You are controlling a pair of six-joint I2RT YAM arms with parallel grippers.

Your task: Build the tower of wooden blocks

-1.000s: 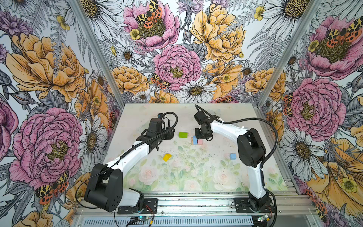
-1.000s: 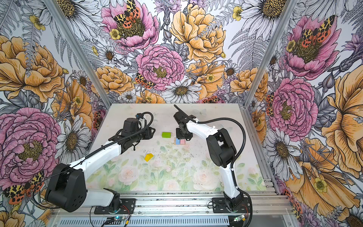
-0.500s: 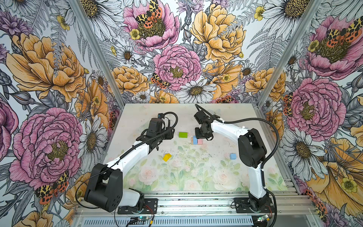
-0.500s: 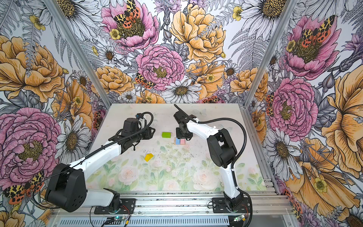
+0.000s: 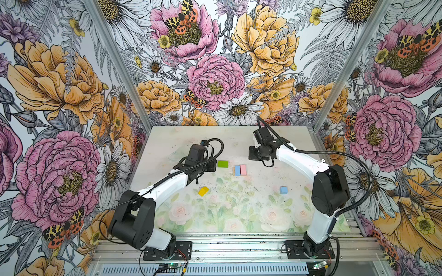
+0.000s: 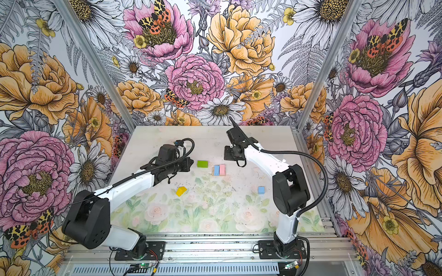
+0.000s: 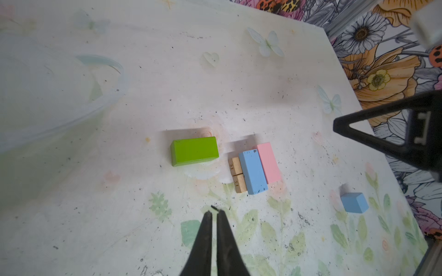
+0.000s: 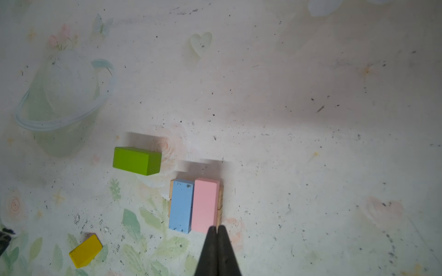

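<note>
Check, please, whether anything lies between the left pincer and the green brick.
Nothing visible does: only bare table lies between the shut left pincer and the green brick; the light blue brick and pink brick sit aside.

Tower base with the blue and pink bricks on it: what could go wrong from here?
1. In the right wrist view the right gripper, jaws shut, shows right at the end of the pink brick; a stray move could shove it off the tan planks.
2. The green brick likely goes on next; pressing it down could slide the loose blue brick sideways.
</note>
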